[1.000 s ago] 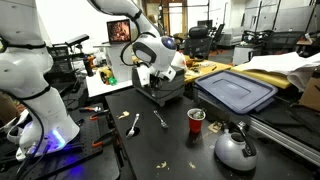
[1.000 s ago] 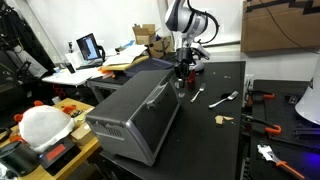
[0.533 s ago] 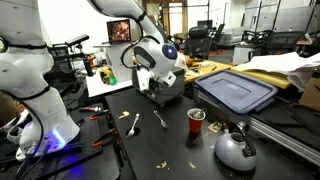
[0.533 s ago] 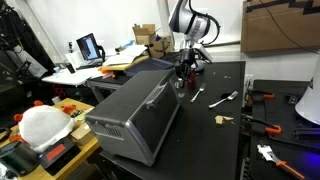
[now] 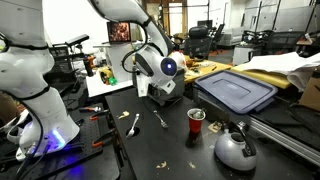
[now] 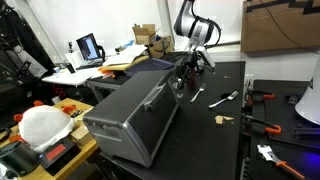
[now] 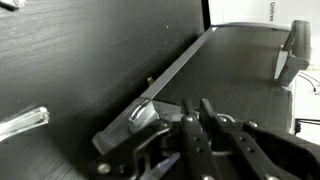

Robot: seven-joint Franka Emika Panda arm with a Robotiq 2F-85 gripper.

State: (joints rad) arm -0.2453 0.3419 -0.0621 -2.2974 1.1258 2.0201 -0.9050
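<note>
Wrist view: pincer (image 7: pixel 196 108) clenched, apparently empty, now about as high beside the grey box (image 6: pixel 130 115) as 1 second before.

Your claw (image 6: pixel 183 76), fingers together, sits hard by the far end of the grey metal box (image 6: pixel 135 112), which fills the lower middle of the frame and bars any pass there. Right of the box the black desk (image 6: pixel 215 145) lies open, bar a spoon (image 6: pixel 197 97), a fork (image 6: pixel 226 98) and a small scrap (image 6: pixel 222 119) lying flat. In an exterior view a red cup (image 5: pixel 196 121) and a kettle (image 5: pixel 235 148) stand at lower right.
</note>
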